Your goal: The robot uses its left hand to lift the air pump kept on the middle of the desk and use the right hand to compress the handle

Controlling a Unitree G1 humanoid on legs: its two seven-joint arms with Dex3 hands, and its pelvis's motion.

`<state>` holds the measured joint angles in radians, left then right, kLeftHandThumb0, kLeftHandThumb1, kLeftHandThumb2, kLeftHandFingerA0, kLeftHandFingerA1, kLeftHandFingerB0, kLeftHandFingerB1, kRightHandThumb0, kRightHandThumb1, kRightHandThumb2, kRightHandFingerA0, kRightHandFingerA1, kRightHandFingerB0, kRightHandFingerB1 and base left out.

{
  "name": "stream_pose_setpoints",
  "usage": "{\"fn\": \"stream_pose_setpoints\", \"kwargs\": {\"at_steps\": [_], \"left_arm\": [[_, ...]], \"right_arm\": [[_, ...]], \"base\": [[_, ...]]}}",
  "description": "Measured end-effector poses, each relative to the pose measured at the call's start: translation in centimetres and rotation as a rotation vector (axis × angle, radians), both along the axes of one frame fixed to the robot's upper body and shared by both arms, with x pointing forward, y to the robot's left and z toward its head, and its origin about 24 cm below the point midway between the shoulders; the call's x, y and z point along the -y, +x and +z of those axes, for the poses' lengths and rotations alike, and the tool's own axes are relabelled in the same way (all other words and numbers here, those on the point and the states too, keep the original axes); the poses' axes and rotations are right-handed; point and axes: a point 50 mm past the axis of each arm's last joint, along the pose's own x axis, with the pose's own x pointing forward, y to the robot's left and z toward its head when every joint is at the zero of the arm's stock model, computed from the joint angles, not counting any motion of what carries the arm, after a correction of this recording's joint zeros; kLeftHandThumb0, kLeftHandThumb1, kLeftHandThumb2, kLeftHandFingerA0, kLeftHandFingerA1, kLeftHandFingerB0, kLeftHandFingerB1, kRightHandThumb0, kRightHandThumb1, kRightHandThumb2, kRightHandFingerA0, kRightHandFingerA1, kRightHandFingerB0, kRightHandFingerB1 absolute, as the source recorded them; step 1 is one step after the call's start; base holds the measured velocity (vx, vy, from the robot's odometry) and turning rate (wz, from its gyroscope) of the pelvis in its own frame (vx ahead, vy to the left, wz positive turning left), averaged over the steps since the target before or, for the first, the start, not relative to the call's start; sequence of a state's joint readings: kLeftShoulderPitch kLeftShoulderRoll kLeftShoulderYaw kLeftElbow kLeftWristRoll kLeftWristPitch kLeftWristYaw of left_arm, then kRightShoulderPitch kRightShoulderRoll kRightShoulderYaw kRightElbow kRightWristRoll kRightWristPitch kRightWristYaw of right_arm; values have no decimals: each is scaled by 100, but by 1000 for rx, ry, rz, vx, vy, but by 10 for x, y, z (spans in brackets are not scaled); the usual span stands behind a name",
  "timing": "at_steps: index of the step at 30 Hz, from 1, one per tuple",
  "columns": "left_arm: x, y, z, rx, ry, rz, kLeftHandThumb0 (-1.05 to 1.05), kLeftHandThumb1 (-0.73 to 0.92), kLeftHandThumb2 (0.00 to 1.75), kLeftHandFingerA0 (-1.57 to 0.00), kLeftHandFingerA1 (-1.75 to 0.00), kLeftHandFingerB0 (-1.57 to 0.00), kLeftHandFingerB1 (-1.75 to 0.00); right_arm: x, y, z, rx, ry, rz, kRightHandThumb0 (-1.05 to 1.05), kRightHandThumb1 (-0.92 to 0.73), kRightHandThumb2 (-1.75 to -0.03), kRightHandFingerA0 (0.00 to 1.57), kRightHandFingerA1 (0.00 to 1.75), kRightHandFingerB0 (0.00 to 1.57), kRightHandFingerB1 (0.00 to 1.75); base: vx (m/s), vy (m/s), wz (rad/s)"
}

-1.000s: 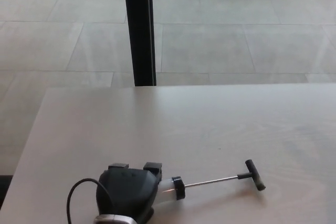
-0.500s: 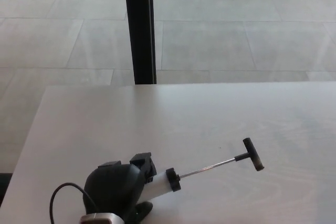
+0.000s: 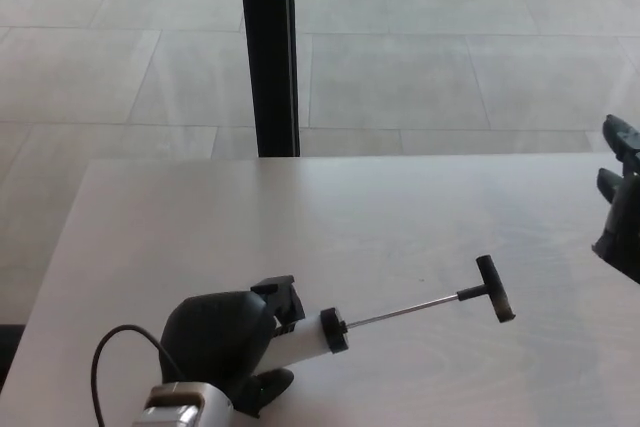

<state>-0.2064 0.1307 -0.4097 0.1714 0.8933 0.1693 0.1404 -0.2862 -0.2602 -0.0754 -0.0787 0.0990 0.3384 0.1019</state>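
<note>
My left hand (image 3: 225, 347) is closed around the air pump (image 3: 310, 339) barrel, low over the surface (image 3: 400, 217); its handle (image 3: 495, 288) is extended. My right hand (image 3: 622, 212) hovers open at the edge.

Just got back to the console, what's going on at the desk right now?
The left robot hand is wrapped around the barrel of the air pump, tilting it up off the desk. The rod is extended, with the T-handle out to the right and untouched. The right robot hand shows at the right edge, fingers apart, holding nothing and well clear of the handle.
</note>
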Motion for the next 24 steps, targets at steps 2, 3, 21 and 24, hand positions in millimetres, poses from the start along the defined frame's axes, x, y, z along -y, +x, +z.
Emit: {"fn": "stream_pose_setpoints", "kwargs": {"at_steps": [2,3,21,24], "left_arm": [[-2,2,1,10,28,-17,-8,61,103,-86,-175,-68,-158],[-3,3,3,16,36,-21,-9,62,105,-87,-175,-67,-159],[1,34,43,148,48,-40,-17,54,114,-122,-145,-92,-124],[3,34,45,151,39,-38,-10,56,110,-89,-175,-69,-158]], "right_arm": [[-10,4,0,-13,14,24,-99,-92,-132,0,18,0,8],[-13,5,1,-17,19,32,-100,-92,-132,0,18,0,5],[-50,10,-7,-97,98,98,-101,-92,-131,0,15,0,8],[-52,9,-12,-113,108,99,-99,-92,-130,0,15,0,8]], "base": [[0,0,0],[0,0,0],[0,0,0],[0,0,0]]}}
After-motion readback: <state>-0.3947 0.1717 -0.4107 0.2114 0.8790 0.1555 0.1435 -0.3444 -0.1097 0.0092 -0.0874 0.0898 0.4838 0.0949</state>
